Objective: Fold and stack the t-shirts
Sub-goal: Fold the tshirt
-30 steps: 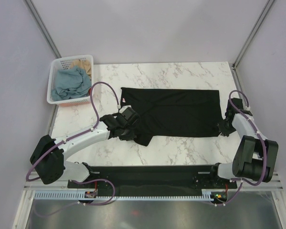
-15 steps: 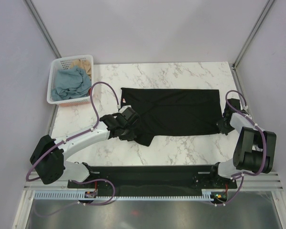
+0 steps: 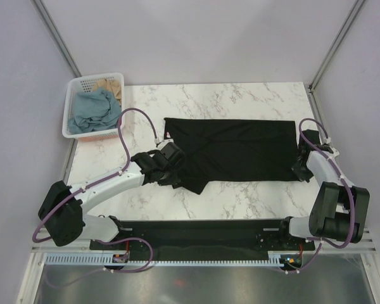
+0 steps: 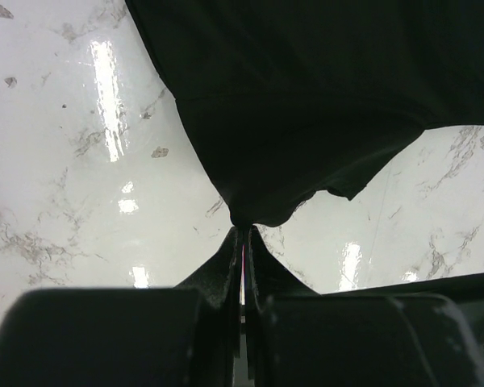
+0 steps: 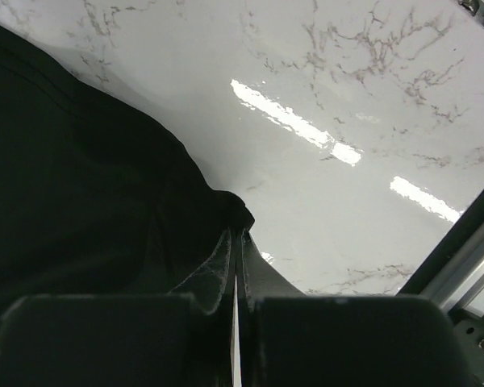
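**Black t-shirt pinched at both near corners: slip and skew risk**

The marble table (image 3: 240, 95) is covered across its middle by the black t-shirt (image 3: 234, 149), laid flat with the neck at the left and the hem at the right. The white basket (image 3: 69, 120) is set at the far left corner, well apart from it. A dusty blue t-shirt (image 3: 92, 111) and a tan t-shirt (image 3: 111, 85) are piled inside, not yet folded.

The left gripper (image 4: 242, 230) is seen clamped on the near-left sleeve edge, with only a small nub of cloth caught at the fingertips. The right gripper (image 5: 236, 234) is likewise closed on the near-right hem corner, with an equally thin bite.

A slip is judged likely if the cloth is tensioned hard between the arms, because so little fabric is held. A skewed fold would be caused by one side being carried farther than the other. It cannot be told whether both layers are pinched. If only the top layer is held, the lower layer would be left behind and bunched. The left arm's purple cable (image 3: 123, 136) is looped close to the pinkish neck label (image 3: 166, 134), so a snag on the collar is possible.
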`<state>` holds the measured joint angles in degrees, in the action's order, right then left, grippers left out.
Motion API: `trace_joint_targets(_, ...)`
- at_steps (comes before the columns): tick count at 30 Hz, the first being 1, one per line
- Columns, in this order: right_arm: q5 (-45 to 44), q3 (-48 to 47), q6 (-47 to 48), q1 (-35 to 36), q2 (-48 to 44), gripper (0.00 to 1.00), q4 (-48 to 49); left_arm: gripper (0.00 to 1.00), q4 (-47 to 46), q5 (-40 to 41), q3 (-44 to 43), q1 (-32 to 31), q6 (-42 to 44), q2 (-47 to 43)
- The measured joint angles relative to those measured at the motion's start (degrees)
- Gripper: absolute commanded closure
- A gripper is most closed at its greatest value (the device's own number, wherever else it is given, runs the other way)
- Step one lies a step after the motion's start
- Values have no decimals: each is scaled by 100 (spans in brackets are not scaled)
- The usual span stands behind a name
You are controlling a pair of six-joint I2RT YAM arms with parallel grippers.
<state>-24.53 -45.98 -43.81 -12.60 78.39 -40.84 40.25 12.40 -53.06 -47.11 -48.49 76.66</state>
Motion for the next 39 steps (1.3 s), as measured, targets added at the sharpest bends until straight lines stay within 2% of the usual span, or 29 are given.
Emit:
trace_joint_targets(6, -153, -2, 52, 61, 0, 100, -205, 98, 13, 96, 0, 0, 17, -79)
trace_joint_targets(8, -232, 9, 57, 66, 81, 92, -205, 98, 15, 96, 0, 0, 20, -79)
trace_joint_targets(9, -269, 9, 57, 66, 142, 79, -212, 98, 15, 96, 0, 0, 17, -79)
trace_joint_targets(10, -310, 9, 50, 66, 205, 75, -210, 98, 13, 94, 0, 0, 17, -79)
trace_joint_targets(12, -426, -4, 92, 66, 306, 68, -256, 98, 15, 92, 0, 0, 17, -79)
trace_joint_targets(15, -573, -140, 74, 66, 319, 63, -448, 98, 17, 74, 0, 0, 26, -85)
trace_joint_targets(26, -704, -457, -291, 7, -37, 58, -573, 98, 17, -96, 17, 0, 216, -98)
trace_joint_targets(31, -503, -614, -243, -166, -22, 58, -442, 98, 37, -98, 323, 0, 232, -227)
trace_joint_targets(39, 83, 7, -68, -433, -46, 60, 44, 98, 50, -367, 396, 0, 157, -308)
